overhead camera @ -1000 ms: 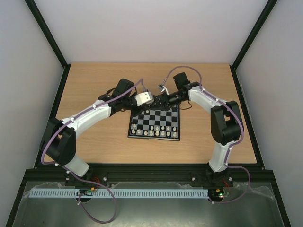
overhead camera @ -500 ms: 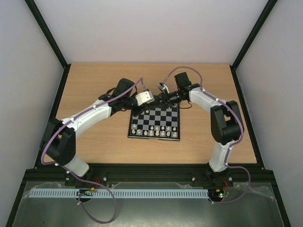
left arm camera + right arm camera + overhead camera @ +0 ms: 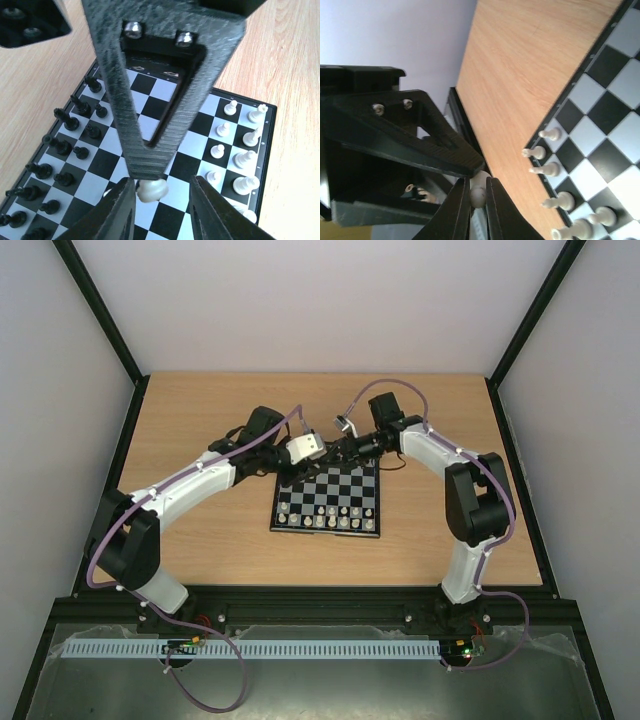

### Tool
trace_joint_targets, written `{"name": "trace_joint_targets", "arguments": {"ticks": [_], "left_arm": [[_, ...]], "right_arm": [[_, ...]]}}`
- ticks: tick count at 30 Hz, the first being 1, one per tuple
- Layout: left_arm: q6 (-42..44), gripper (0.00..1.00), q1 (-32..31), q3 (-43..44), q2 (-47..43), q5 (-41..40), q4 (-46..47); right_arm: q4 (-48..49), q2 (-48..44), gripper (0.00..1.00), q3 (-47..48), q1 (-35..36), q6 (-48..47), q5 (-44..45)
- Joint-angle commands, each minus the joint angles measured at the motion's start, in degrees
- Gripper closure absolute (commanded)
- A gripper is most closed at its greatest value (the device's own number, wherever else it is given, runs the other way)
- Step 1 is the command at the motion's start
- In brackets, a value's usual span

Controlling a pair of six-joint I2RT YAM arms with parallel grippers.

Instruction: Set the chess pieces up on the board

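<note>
step: likely mid-air handover over black-and-pale checkered chessboard point(image 3: 620, 135) | right gripper point(image 3: 478, 187) clamps tiny cream-white chess piece point(image 3: 478, 195) | left gripper point(image 3: 162, 189) narrowly parted | next: left clears, right seats piece upright

Right tool point(image 3: 477, 186) now tight on white piece point(image 3: 479, 195) — left tool point(image 3: 162, 186) looser

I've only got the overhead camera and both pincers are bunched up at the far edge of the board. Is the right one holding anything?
Observer: Yes, the right pincer is shut on a cream piece.
Operator: And the other one?
Observer: The left pincer is open, with that piece showing in the gap between its fingers.
Operator: And the far rows?
Observer: The black pieces stand upright in two rows.
</note>
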Motion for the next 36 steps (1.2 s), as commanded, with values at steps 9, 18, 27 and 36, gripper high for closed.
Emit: {"name": "trace_joint_targets", "arguments": {"ticks": [9,18,27,36], "left_arm": [[4.6,0.56,7.5,-6.3,-10.6,-0.4,-3.2],[-14.5,0.51,20.3,-15.1,-13.5,0.4,5.9],[-19.4,0.49,24.9,-19.0,-17.0,1.1,9.1],[-21.0,0.49,25.2,-19.8,-18.3,2.2,9.9]], "right_arm": [[-15.8,-3.2,0.94,6.5,2.7,-25.7,22.2],[-11.0,-6.7,0.94,1.5,14.3,-41.0,38.3],[-6.9,-4.4,0.94,-3.5,21.0,-49.9,48.0],[-3.5,-2.7,0.94,-5.8,21.8,-49.6,52.3]]}}
